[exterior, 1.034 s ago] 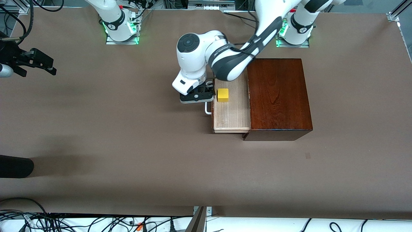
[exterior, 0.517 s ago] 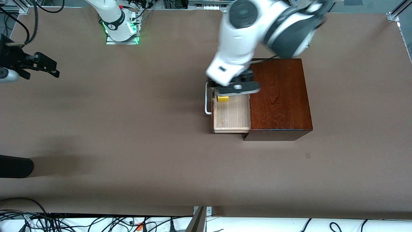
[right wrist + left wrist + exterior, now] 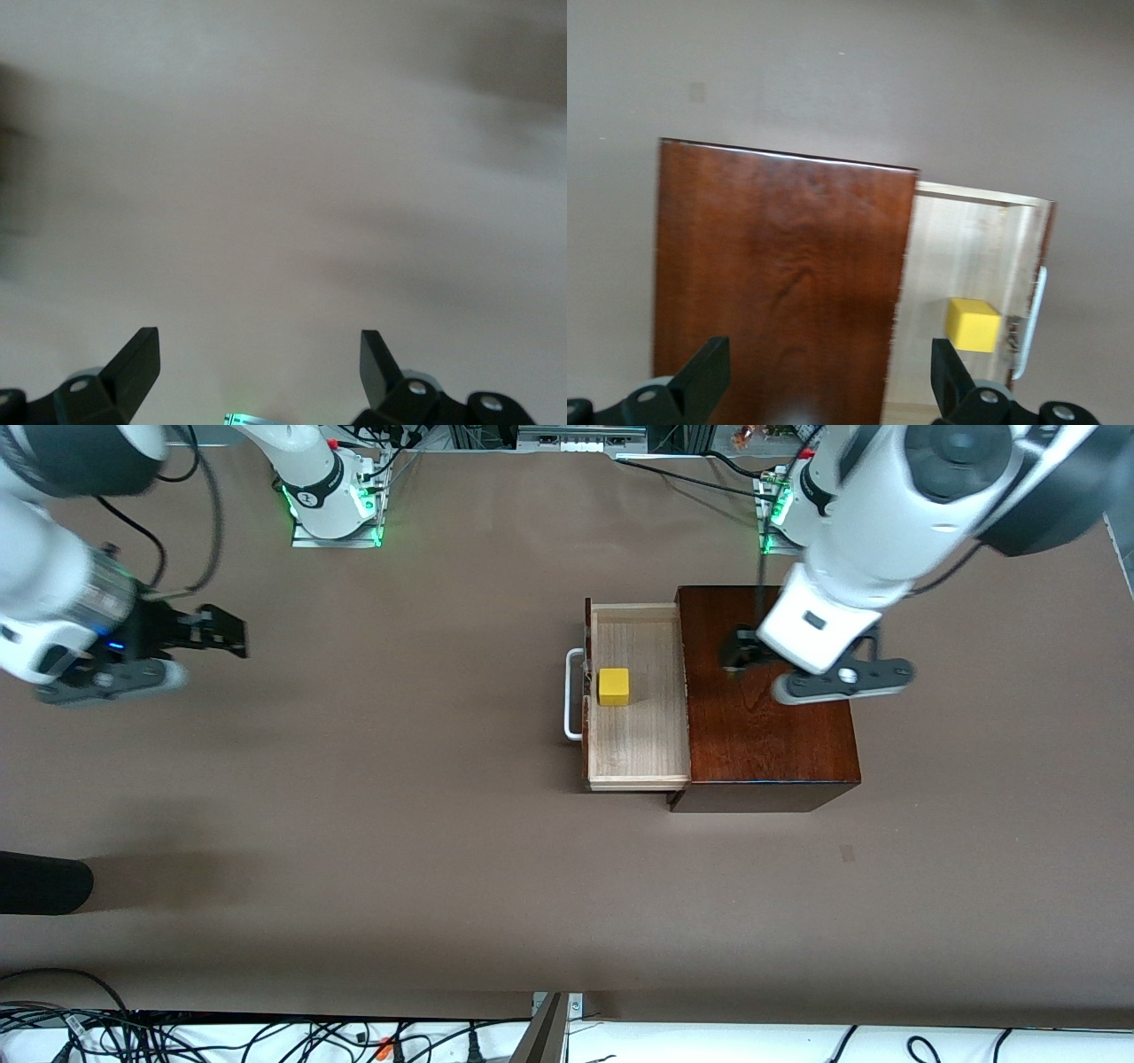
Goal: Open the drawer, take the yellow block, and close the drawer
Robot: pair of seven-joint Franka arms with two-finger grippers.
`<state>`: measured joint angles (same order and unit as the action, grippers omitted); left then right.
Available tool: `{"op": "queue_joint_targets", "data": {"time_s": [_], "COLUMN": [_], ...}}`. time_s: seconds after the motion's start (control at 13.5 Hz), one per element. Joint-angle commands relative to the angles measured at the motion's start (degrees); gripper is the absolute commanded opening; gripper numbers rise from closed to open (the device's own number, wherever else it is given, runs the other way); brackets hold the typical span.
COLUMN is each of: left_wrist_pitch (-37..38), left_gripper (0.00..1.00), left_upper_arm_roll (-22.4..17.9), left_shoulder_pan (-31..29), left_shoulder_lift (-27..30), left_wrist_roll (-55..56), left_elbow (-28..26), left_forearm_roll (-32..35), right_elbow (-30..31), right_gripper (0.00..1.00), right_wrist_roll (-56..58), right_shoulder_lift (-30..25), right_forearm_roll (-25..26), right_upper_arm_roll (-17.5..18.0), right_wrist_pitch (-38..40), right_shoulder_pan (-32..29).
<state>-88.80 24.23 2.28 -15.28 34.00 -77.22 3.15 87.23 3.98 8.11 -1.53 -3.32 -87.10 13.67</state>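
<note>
With the drawer (image 3: pixel 638 691) open, taking the yellow block (image 3: pixel 613 686) comes next: left claw (image 3: pixel 753 657) gapes over the box (image 3: pixel 766 691), right claw (image 3: pixel 217 633) gapes over bare bench (image 3: pixel 399 824).

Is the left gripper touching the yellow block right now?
Apart. In the front view the left gripper is open over the box top, while the yellow block sits alone in the open drawer.

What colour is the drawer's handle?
White; the handle on the drawer shows best in the front view.
</note>
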Motion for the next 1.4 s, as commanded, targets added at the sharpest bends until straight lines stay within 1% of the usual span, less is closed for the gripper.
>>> {"op": "queue_joint_targets", "data": {"time_s": [0.0, 0.07, 0.22, 0.37, 0.52, 0.66, 0.81, 0.96, 1.11, 1.18, 1.26, 1.33], "left_wrist_pitch": [2.1, 3.3, 4.7, 4.3, 4.0, 4.1, 3.8, 2.6, 2.3, 1.8, 1.8, 1.7], "left_gripper": [1.00, 1.00, 1.00, 1.00, 1.00, 1.00, 1.00, 1.00, 1.00, 1.00, 1.00, 1.00], "left_upper_arm_roll": [-5.7, -9.9, -16.4, -22.7, -26.3, -27.8, -27.8, -27.6, -27.4, -27.0, -25.9, -24.6], "left_shoulder_pan": [-1.4, 0.1, 2.9, 6.3, 7.0, 6.8, 6.1, 5.7, 5.5, 5.0, 4.2, 2.9], "left_shoulder_lift": [4.5, 5.5, 7.3, 10.7, 12.7, 13.1, 13.2, 13.2, 13.2, 13.2, 13.1, 13.1], "left_wrist_roll": [-9.5, -13.4, -19.0, -23.4, -28.2, -30.9, -31.4, -31.4, -31.4, -31.3, -31.3, -31.3], "left_elbow": [-3.5, -3.7, -4.9, -8.9, -11.0, -11.0, -11.1, -11.3, -11.3, -11.3, -11.4, -11.4], "left_forearm_roll": [-4.1, -6.0, -6.8, -6.9, -6.9, -6.8, -6.1, -5.9, -5.9, -5.6, -5.3, -5.3], "right_elbow": [-1.0, -1.1, -1.2, -1.4, -2.4, -5.8, -10.5, -13.2, -13.8, -13.8, -13.8, -13.8], "right_gripper": [1.00, 1.00, 1.00, 1.00, 1.00, 1.00, 1.00, 1.00, 1.00, 1.00, 1.00, 1.00], "right_wrist_roll": [2.3, 2.5, 3.0, 5.1, 6.3, 9.8, 17.6, 22.2, 26.2, 27.6, 29.0, 29.8], "right_shoulder_lift": [-0.3, -0.3, 0.5, 2.3, 4.6, 9.5, 16.3, 21.2, 23.7, 24.8, 25.7, 26.6], "right_forearm_roll": [-4.3, -5.1, -5.0, -4.4, -2.3, -2.1, -2.0, -1.8, 1.2, 1.6, 1.8, 3.3], "right_upper_arm_roll": [3.2, 5.3, 8.3, 8.8, 8.7, 8.9, 8.8, 8.8, 8.8, 8.8, 8.8, 8.7], "right_wrist_pitch": [1.6, 1.4, 0.4, -3.8, -8.7, -12.4, -20.1, -24.6, -29.0, -30.7, -31.3, -31.5], "right_shoulder_pan": [1.3, 2.1, 5.2, 10.0, 15.9, 18.8, 22.7, 24.9, 26.5, 26.9, 27.5, 28.7]}}
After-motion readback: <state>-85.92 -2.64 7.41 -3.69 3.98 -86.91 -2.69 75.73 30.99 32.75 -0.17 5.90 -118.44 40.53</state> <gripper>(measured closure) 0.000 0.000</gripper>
